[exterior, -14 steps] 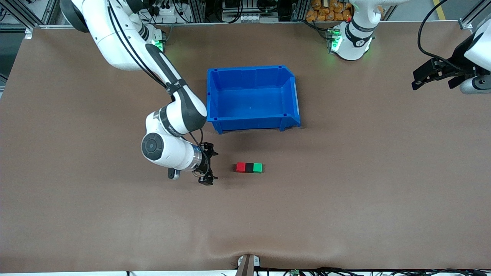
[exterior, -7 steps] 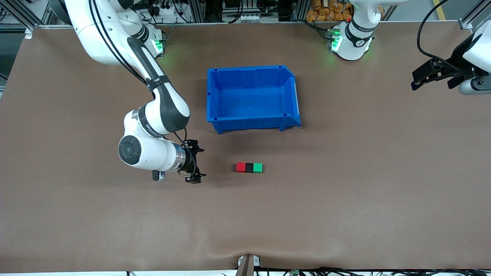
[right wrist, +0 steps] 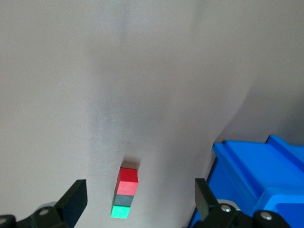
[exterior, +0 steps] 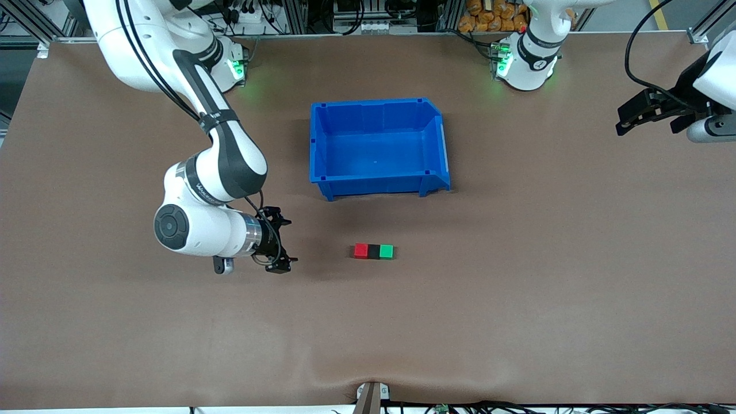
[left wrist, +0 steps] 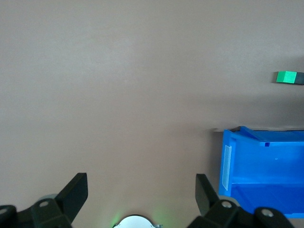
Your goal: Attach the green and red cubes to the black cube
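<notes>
Red cube [exterior: 360, 250], black cube [exterior: 374, 251] and green cube [exterior: 386, 251] are sitting joined; right gripper [exterior: 280, 241] and left gripper [exterior: 644, 112] are hanging open-jawed, apparently only needing parking.

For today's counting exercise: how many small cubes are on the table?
3, touching in one row, nearer the front camera than the blue bin: red cube, black cube, green cube.

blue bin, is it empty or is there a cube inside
Empty. The blue bin shows only its bare floor; the red cube, black cube and green cube sit in a row on the table, nearer the front camera.
</notes>
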